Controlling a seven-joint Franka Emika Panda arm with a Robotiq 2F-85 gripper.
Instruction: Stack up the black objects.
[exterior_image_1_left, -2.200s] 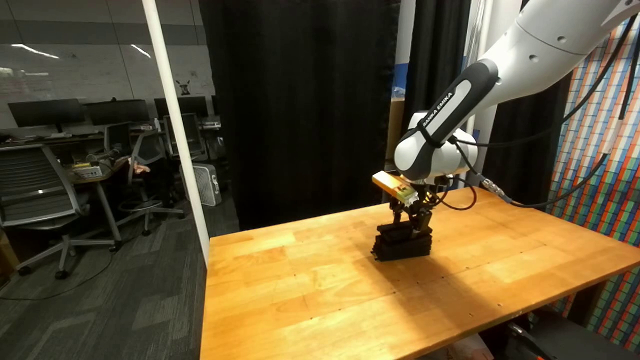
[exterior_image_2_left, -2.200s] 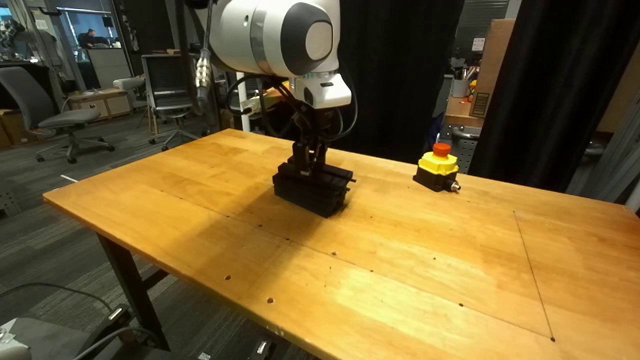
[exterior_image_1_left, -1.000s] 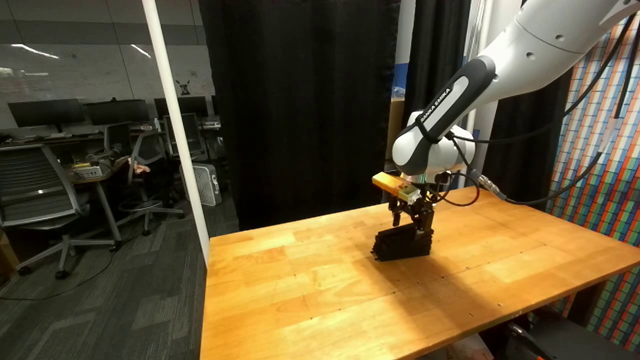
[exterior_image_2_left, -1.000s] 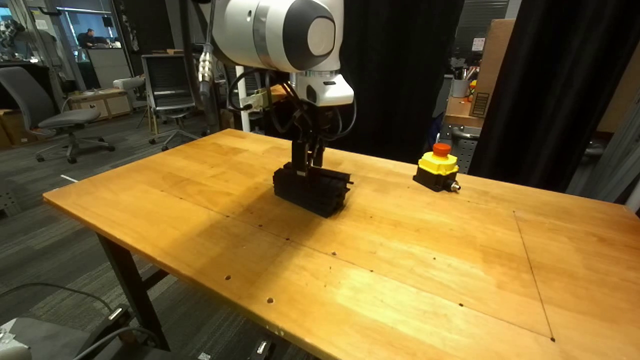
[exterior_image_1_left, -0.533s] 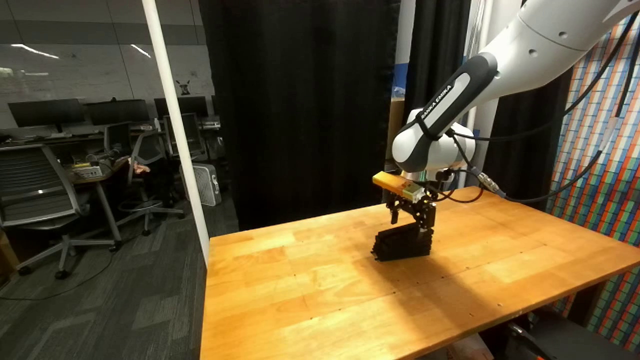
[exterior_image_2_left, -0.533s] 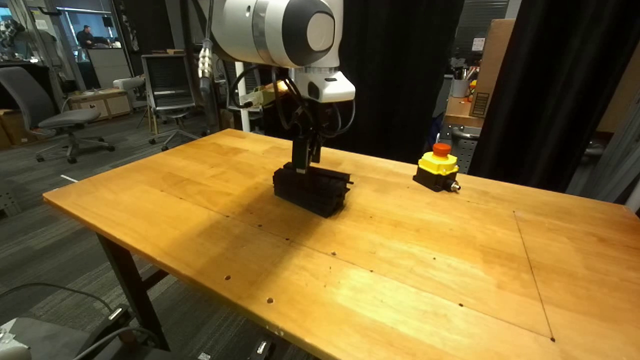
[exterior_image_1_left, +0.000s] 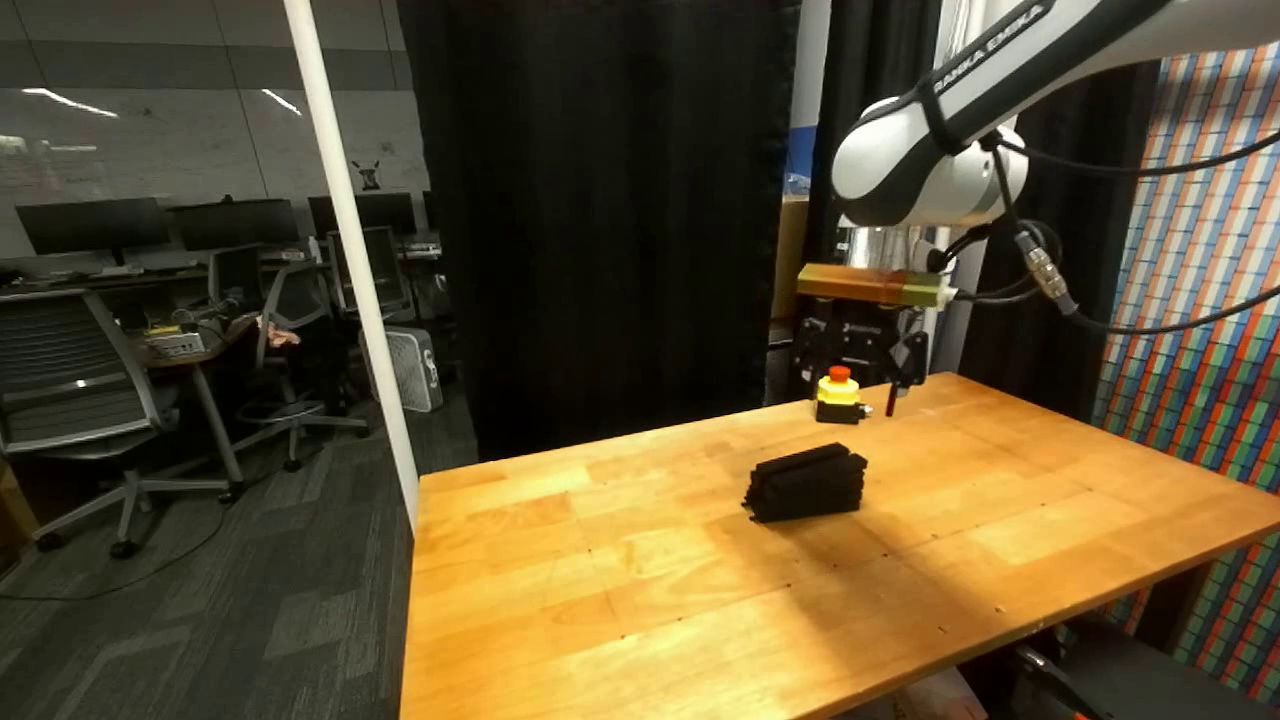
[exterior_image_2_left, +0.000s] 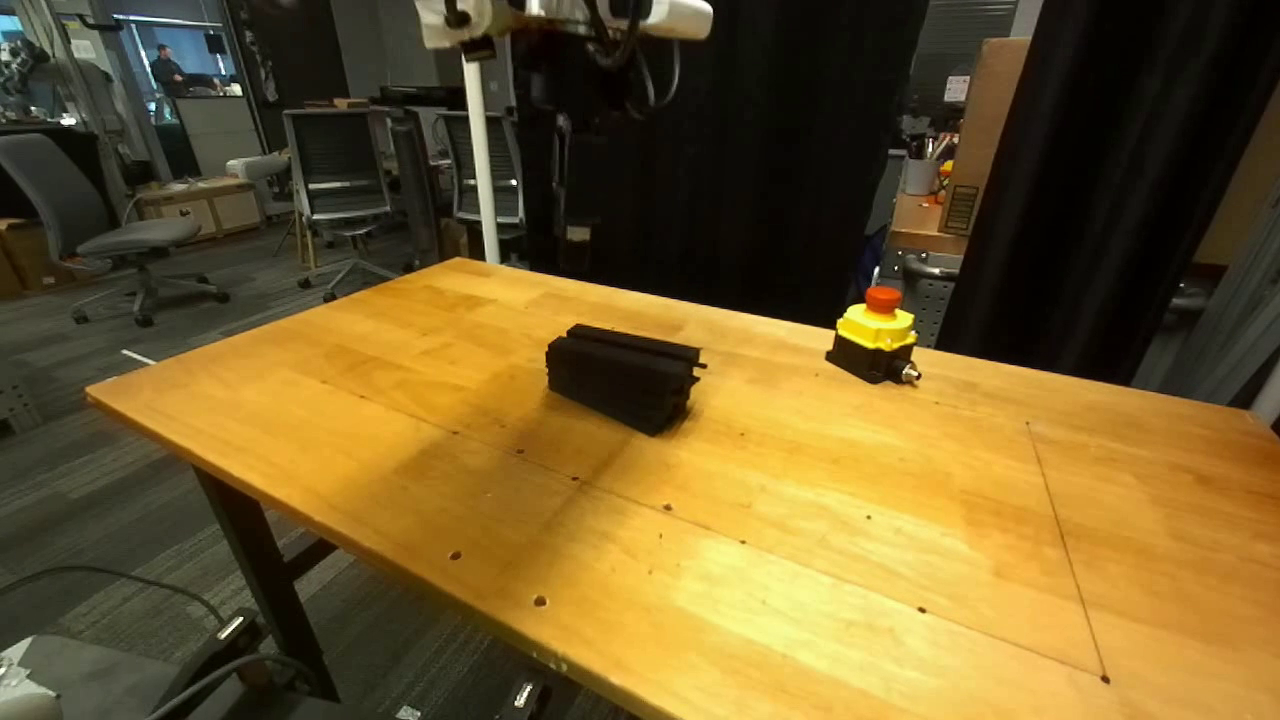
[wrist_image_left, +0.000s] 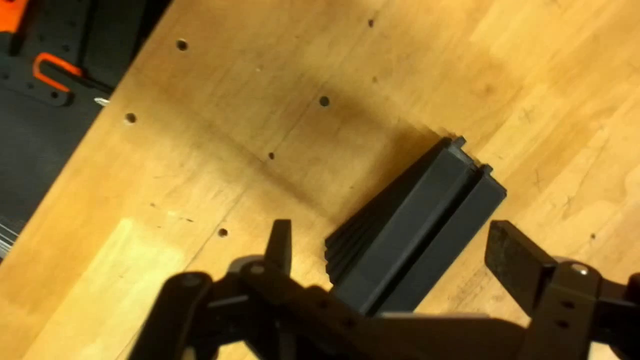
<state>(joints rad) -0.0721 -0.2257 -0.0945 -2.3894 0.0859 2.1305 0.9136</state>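
The black objects (exterior_image_1_left: 806, 484) form one compact pile on the wooden table, seen in both exterior views. From above, in the wrist view, two long black bars (wrist_image_left: 407, 227) lie side by side on top with a narrow dark groove between them. Edges of several lower layers fan out along one side. My gripper (wrist_image_left: 391, 242) stands open above the pile, its fingers (wrist_image_left: 515, 262) wide apart, with nothing held. An exterior view shows the gripper (exterior_image_1_left: 850, 388) well above and behind the pile. Elsewhere its dark shape is hard to make out against the curtain.
A yellow box with a red button (exterior_image_2_left: 876, 335) sits near the table's far edge; a short cable plug sticks out of it. The wooden table (exterior_image_2_left: 800, 570) has small drilled holes. Black curtains (exterior_image_1_left: 610, 220) hang behind it. Chairs stand beyond.
My gripper has opened at the top of the pile, let go of a bar, then risen well clear. That bar sits slightly lower than before. The rest of the pile has stayed put.
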